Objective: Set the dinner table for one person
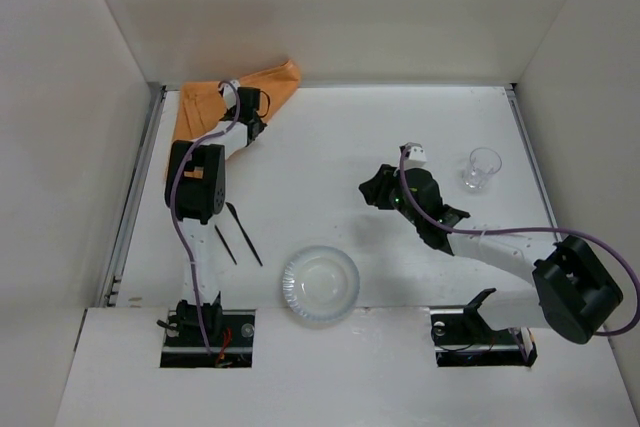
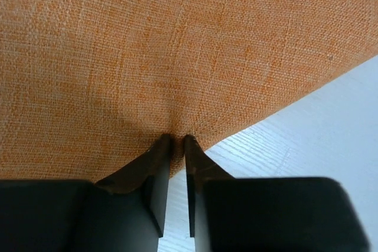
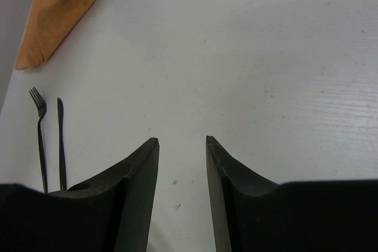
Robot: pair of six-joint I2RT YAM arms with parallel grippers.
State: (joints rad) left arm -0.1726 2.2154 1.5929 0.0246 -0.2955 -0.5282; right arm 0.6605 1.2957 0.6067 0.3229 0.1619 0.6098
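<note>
The white dinner table (image 1: 330,147) carries an orange cloth placemat (image 1: 205,97), crumpled at the far left corner. My left gripper (image 1: 252,122) is shut on the placemat's near edge; the left wrist view shows the cloth (image 2: 177,57) pinched between the fingertips (image 2: 163,146). My right gripper (image 1: 375,190) is open and empty over the bare table middle (image 3: 236,57). A black fork (image 1: 226,244) and knife (image 1: 244,234) lie at the left front. A clear plate (image 1: 320,284) sits at the front middle. A clear glass (image 1: 482,168) stands at the right.
Metal rails run along the left edge (image 1: 135,197) and right edge (image 1: 530,157). White walls enclose the table on three sides. In the right wrist view the fork (image 3: 39,134), knife (image 3: 61,140) and placemat (image 3: 59,19) show at the left.
</note>
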